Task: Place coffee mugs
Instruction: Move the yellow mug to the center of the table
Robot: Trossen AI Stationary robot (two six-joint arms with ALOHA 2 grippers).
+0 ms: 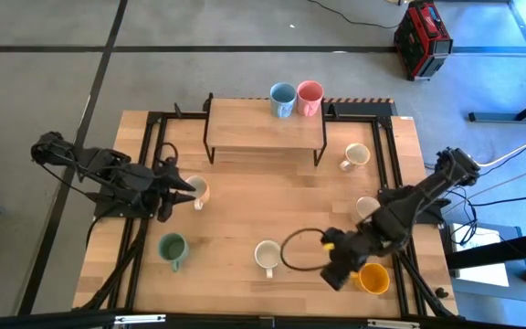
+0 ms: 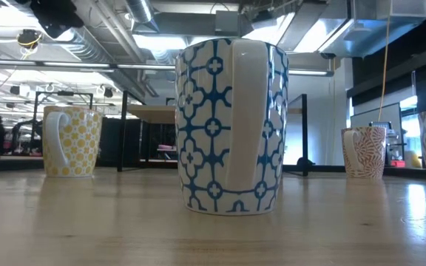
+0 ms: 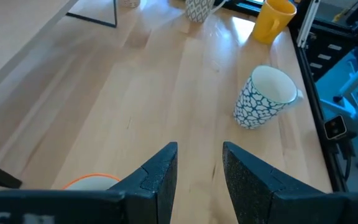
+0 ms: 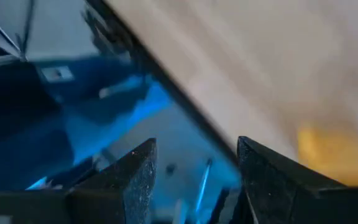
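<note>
Blue-patterned mug fills the low view, handle turned toward the lens, standing upright on the table.

Right gripper hangs just beside the orange mug, which stands upright off the outer side of its fingers, not between them. In the right wrist view the fingers are spread with nothing in the gap, and a blurred orange patch sits ahead and to one side. My guess is this arm takes the orange mug next, so it must swing toward it.

Left gripper points at a cream mug below its tips. Its fingers are slightly parted and empty.

Blue mug and pink mug already stand on the shelf.
</note>
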